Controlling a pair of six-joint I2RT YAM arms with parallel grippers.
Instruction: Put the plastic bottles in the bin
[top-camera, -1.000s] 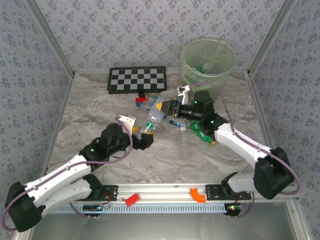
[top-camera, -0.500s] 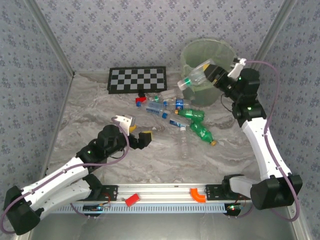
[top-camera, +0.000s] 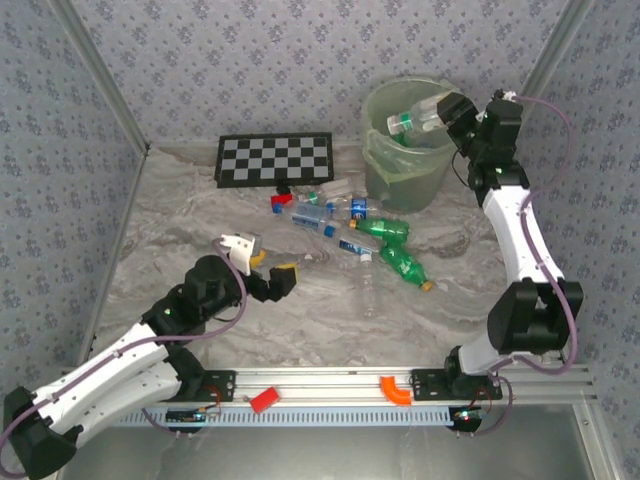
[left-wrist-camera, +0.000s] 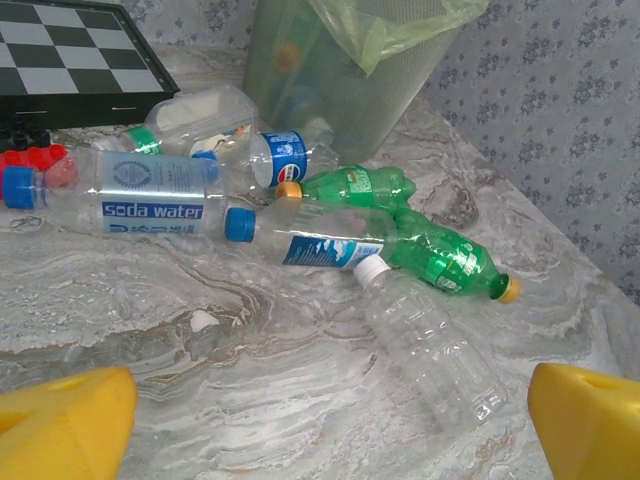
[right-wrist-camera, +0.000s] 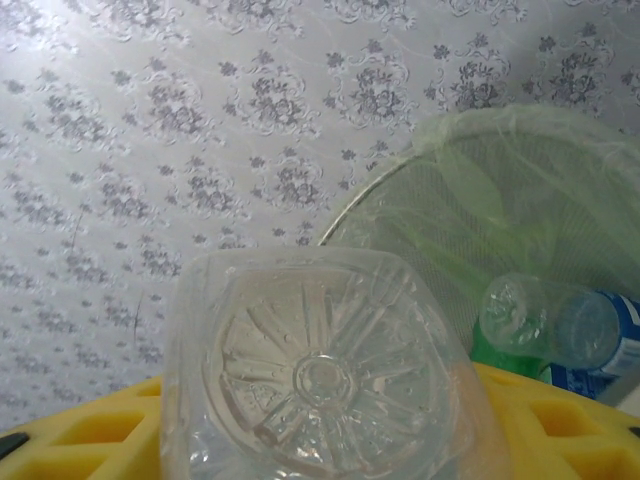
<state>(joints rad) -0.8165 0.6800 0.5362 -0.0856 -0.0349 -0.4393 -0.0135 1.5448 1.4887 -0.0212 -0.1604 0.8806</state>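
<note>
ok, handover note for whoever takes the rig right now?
Left gripper: open, empty, low over the table, facing the pile.
Right gripper: starting to open on a clear bottle, held on its side over the mouth of the bin.
Done: at least two bottles lie in the bin.
Left: release this one, then clear about seven loose bottles lying in front of the chequered board and the bin.
</note>
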